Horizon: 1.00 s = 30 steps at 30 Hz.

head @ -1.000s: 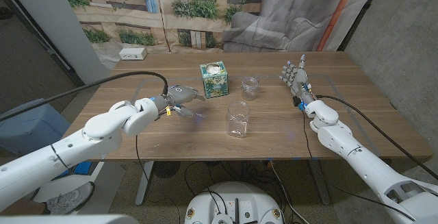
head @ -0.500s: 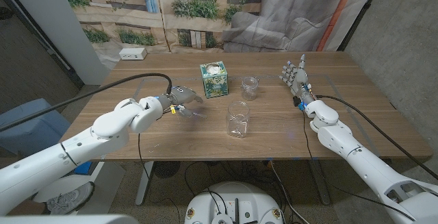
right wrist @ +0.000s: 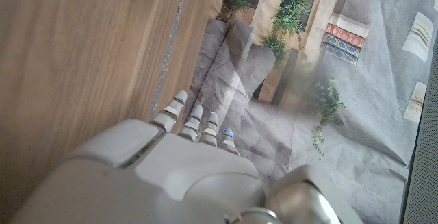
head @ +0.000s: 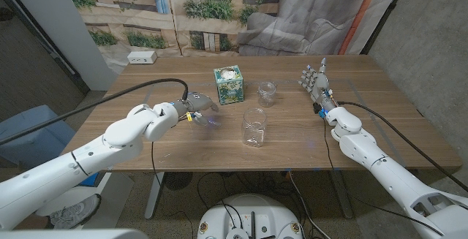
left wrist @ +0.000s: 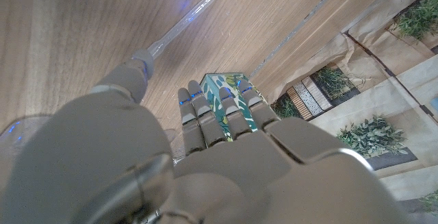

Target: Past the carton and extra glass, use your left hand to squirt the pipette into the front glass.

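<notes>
Left hand [head: 191, 105] pinches one clear plastic pipette [head: 207, 121], tip toward the front clear glass jar [head: 254, 127]. One patterned green carton [head: 229, 84] just beyond; second glass jar [head: 268, 93] farther. Right hand [head: 316, 84] upright, fingers apart, empty.

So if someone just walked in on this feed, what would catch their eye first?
Probably the left hand, raised over the table's left half and holding a clear pipette pointed toward the glasses. Next, the patterned carton at centre, with the front glass nearer the robot and the extra glass behind it.
</notes>
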Each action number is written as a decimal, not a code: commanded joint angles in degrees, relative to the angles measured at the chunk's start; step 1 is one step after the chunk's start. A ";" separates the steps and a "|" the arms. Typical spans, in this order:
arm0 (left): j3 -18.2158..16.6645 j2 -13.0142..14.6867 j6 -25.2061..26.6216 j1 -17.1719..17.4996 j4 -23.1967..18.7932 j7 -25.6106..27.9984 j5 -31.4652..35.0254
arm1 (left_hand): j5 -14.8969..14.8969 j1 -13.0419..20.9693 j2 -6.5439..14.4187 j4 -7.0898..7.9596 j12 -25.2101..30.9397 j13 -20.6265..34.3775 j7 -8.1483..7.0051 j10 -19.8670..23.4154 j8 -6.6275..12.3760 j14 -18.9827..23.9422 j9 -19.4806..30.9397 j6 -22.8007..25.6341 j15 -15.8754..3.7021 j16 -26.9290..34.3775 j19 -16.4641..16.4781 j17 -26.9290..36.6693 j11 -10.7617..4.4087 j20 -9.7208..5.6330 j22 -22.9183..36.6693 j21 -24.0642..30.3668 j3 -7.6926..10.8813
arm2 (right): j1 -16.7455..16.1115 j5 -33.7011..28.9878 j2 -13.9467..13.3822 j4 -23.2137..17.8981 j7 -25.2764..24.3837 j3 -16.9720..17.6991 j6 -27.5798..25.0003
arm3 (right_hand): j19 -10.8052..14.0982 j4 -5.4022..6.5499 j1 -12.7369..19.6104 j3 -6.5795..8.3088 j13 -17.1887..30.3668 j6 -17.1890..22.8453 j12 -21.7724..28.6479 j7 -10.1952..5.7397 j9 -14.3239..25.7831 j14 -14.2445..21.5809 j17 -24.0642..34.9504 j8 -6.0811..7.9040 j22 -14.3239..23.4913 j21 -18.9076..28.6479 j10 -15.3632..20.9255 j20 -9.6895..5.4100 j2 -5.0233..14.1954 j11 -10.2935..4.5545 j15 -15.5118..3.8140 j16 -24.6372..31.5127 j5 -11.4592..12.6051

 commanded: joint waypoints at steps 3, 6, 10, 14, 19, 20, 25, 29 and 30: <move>1.42 -1.14 -0.30 0.02 -0.20 0.74 2.53 | 0.35 1.14 0.04 0.07 -0.28 0.05 0.14 0.72 0.44 0.76 0.17 1.63 -2.41 0.22 0.86 0.20 -0.10 -0.12 0.09 0.47 -0.55 | 0.00 0.01 -0.02 0.03 0.03 0.01 -0.02 | 0.35 -0.05 0.01 -0.44 0.31 0.08 0.21 -0.48 0.11 -0.44 0.25 0.38 0.30 0.29 -0.08 0.04 3.34 -0.06 -4.74 0.33 0.27; 1.30 -1.12 -0.57 0.76 -0.05 3.19 3.22 | 0.35 1.65 0.10 0.08 -0.27 0.04 0.25 1.45 0.38 1.30 0.16 2.20 -2.98 0.30 1.24 0.20 -0.58 -0.21 0.10 0.53 -0.83 | 0.00 0.02 -0.02 0.02 0.03 0.02 -0.03 | 0.35 -0.05 0.00 -0.44 0.31 0.10 0.15 -0.49 0.11 -0.42 0.25 0.39 0.30 0.30 -0.23 0.04 3.34 -0.11 -4.74 0.34 0.27; 0.93 -1.23 -0.26 2.11 -0.09 5.82 3.55 | 0.40 3.02 -0.05 -0.02 -0.25 0.02 0.32 3.21 0.48 2.78 0.15 3.91 -3.65 0.51 2.24 0.17 -1.13 -0.91 0.10 0.71 -1.44 | 0.00 0.02 -0.02 0.02 0.03 0.01 -0.03 | 0.34 -0.04 0.00 -0.44 0.31 0.06 0.14 -0.45 0.11 -0.43 0.25 0.37 0.30 0.29 -0.25 0.02 3.35 -0.10 -4.74 0.34 0.27; 1.30 -1.32 -0.15 2.88 0.42 7.59 5.00 | 0.39 4.00 -0.29 -0.02 -0.27 0.00 0.06 4.54 0.43 3.96 0.14 4.99 -4.31 0.62 3.34 0.16 -1.36 -1.30 0.11 0.93 -2.03 | 0.00 0.02 -0.03 0.00 0.01 0.01 -0.04 | 0.33 -0.04 0.00 -0.44 0.31 0.09 0.25 -0.51 0.11 -0.41 0.25 0.39 0.30 0.29 0.02 0.05 3.35 -0.02 -4.75 0.35 0.27; 1.88 -1.85 0.35 2.92 1.15 7.44 6.29 | 0.38 4.49 -0.36 0.02 -0.45 -0.01 -0.27 4.80 0.41 4.56 0.13 5.61 -4.56 0.66 3.68 0.16 -1.62 -1.39 0.11 0.95 -2.34 | -0.01 0.02 -0.03 -0.04 0.00 0.02 -0.06 | 0.36 -0.05 0.00 -0.44 0.30 0.14 0.15 -0.52 0.11 -0.43 0.25 0.41 0.30 0.30 -0.21 0.02 3.34 -0.04 -4.79 0.34 0.27; 1.91 -1.99 0.44 2.90 1.31 7.51 6.37 | 0.38 4.57 -0.37 0.02 -0.49 -0.01 -0.28 4.82 0.39 4.63 0.13 5.67 -4.58 0.66 3.73 0.16 -1.63 -1.39 0.11 0.95 -2.39 | -0.01 0.02 -0.03 -0.04 0.00 0.02 -0.06 | 0.35 -0.05 0.00 -0.44 0.30 0.14 0.17 -0.50 0.11 -0.42 0.25 0.40 0.30 0.30 -0.16 0.01 3.34 -0.05 -4.76 0.34 0.27; 2.34 -2.51 0.08 2.22 2.25 7.82 7.05 | 0.38 4.88 -0.38 0.06 -0.68 -0.02 -0.33 4.80 0.21 4.74 0.12 5.65 -4.65 0.57 3.89 0.16 -1.66 -1.35 0.12 0.93 -2.60 | -0.01 0.00 -0.02 -0.01 0.00 0.01 -0.04 | 0.35 -0.05 0.01 -0.44 0.30 0.08 0.18 -0.54 0.11 -0.45 0.25 0.38 0.30 0.30 -0.12 0.05 3.33 -0.05 -4.68 0.33 0.27; 2.73 -3.06 -0.01 1.67 2.96 7.86 7.40 | 0.38 5.11 -0.30 0.12 -0.86 -0.03 -0.33 4.66 0.09 4.79 0.12 5.70 -4.63 0.49 3.92 0.17 -1.71 -1.35 0.13 0.89 -2.74 | -0.01 -0.01 0.00 0.00 -0.01 -0.01 -0.02 | 0.36 -0.05 0.00 -0.44 0.31 0.09 0.18 -0.49 0.11 -0.44 0.26 0.39 0.30 0.30 -0.15 0.04 3.33 -0.01 -4.78 0.34 0.27; 2.81 -3.23 0.07 1.59 3.08 7.84 7.46 | 0.38 5.14 -0.28 0.13 -0.86 -0.03 -0.33 4.72 0.06 4.82 0.12 5.67 -4.58 0.49 3.93 0.18 -1.69 -1.32 0.13 0.88 -2.76 | -0.01 -0.01 0.00 0.01 -0.01 -0.01 -0.02 | 0.36 -0.05 0.00 -0.44 0.31 0.13 0.19 -0.47 0.11 -0.45 0.26 0.40 0.30 0.30 -0.12 0.04 3.33 0.04 -4.79 0.33 0.27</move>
